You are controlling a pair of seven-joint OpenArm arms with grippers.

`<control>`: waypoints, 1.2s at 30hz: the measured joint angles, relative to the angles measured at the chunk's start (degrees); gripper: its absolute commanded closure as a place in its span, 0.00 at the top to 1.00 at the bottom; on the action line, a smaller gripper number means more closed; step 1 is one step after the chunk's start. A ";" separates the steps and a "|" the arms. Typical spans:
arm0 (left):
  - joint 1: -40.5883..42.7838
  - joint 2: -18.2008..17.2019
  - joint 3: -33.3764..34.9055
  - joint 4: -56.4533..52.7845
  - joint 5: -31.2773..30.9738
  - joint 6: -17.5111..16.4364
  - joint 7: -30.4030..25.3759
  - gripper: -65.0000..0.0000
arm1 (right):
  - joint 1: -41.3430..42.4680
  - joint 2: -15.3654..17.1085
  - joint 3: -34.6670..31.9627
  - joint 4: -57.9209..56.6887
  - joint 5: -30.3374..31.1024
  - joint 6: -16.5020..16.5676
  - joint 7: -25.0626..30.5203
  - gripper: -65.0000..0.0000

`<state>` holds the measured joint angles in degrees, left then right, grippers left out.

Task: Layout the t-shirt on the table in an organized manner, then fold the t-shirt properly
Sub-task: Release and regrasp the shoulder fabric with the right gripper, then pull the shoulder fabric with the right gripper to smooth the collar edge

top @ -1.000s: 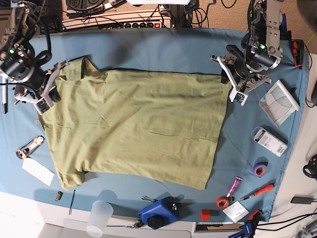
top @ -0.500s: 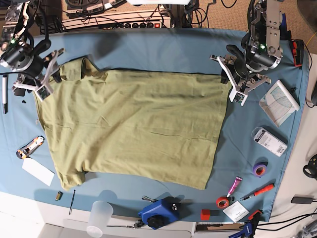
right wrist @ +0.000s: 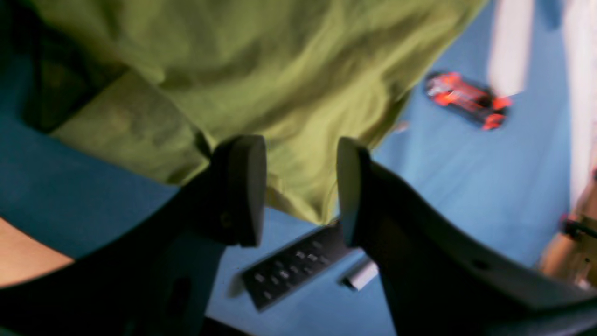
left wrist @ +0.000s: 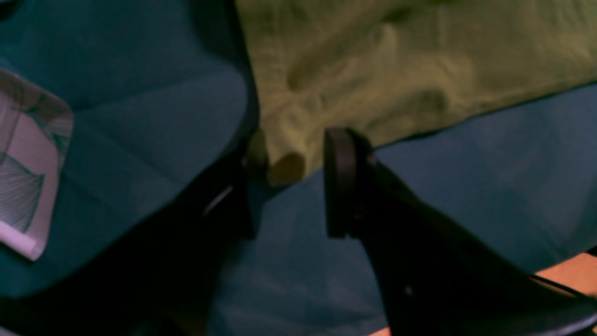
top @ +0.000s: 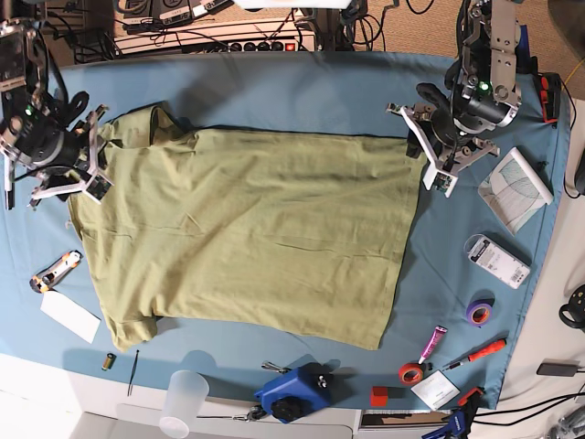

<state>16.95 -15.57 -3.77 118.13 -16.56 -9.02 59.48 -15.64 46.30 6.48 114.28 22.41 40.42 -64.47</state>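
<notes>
The olive-green t-shirt [top: 247, 233] lies spread almost flat on the teal-blue table [top: 302, 91], with one sleeve folded at the far left [top: 137, 128]. My left gripper [top: 423, 151] stands at the shirt's far right corner. In the left wrist view its jaws [left wrist: 294, 186] are open, with that corner [left wrist: 284, 163] lying between the fingertips. At the shirt's left edge my right gripper [top: 91, 154] is open above the cloth [right wrist: 261, 70], with nothing pinched between its fingers [right wrist: 298, 186].
Along the right edge lie a patterned notebook [top: 516, 187], a white box [top: 498, 261] and a purple tape roll [top: 479, 312]. A blue tool [top: 294, 391] and a clear cup [top: 183, 402] sit at the front. An orange knife [top: 55, 270] and a white card [top: 69, 316] lie left.
My right gripper has opened, moving back and then slightly forward again. The left arm and the shirt have stayed put.
</notes>
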 measured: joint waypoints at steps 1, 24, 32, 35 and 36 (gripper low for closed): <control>0.00 0.00 0.00 0.00 0.02 0.00 0.00 0.30 | 0.63 0.00 -1.33 -1.66 -0.02 -0.13 -0.09 0.39; 0.02 0.00 0.00 0.00 0.00 0.00 0.00 0.30 | 8.70 0.02 -16.00 -9.03 8.02 -0.26 -9.05 0.39; 0.02 0.00 0.00 0.00 0.00 0.00 0.00 0.30 | 8.70 0.02 -16.00 -11.96 2.47 -0.28 -2.73 0.39; 0.00 0.00 0.00 0.00 0.00 0.00 0.00 0.30 | 8.70 0.02 -17.03 -11.96 2.67 -0.28 -3.23 0.39; 0.00 0.00 0.00 0.00 0.00 0.00 0.00 0.30 | 8.68 0.02 -17.64 -11.96 2.71 -0.28 -3.21 0.39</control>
<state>16.95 -15.57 -3.77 118.13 -16.56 -9.02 59.48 -6.96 46.33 -11.16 102.32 25.12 40.14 -67.68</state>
